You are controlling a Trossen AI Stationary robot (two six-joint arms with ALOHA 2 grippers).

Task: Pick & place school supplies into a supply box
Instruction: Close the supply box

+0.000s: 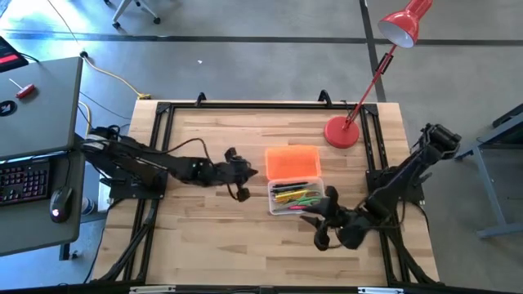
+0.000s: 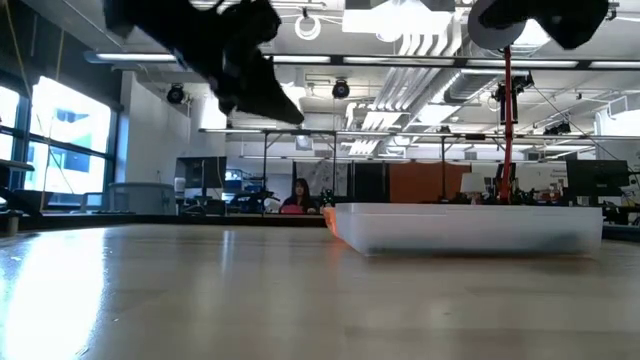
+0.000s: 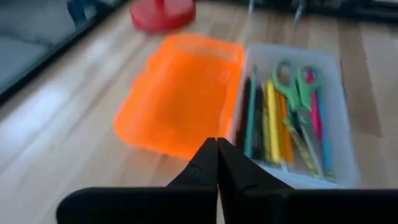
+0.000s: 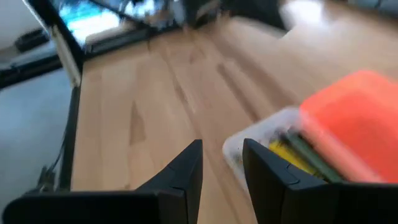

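The supply box (image 1: 295, 197) stands open on the table. Its clear tray (image 3: 292, 112) holds several pens and pencils (image 3: 273, 124) and green-handled scissors (image 3: 296, 79). The orange lid (image 1: 292, 162) lies flat on the table against the tray's far side; it also shows in the left wrist view (image 3: 180, 102). My left gripper (image 1: 245, 175) is shut and hovers above the table just left of the box, its fingertips (image 3: 217, 157) pointing at it. My right gripper (image 1: 321, 222) is open near the tray's near right corner (image 4: 249, 144), touching nothing.
A red desk lamp stands on its round base (image 1: 341, 132) at the table's far right, behind the box; its head (image 1: 404, 24) leans out beyond the far edge. A black frame (image 1: 245, 104) runs along the table's edges. Bare wood lies left of and nearer than the box.
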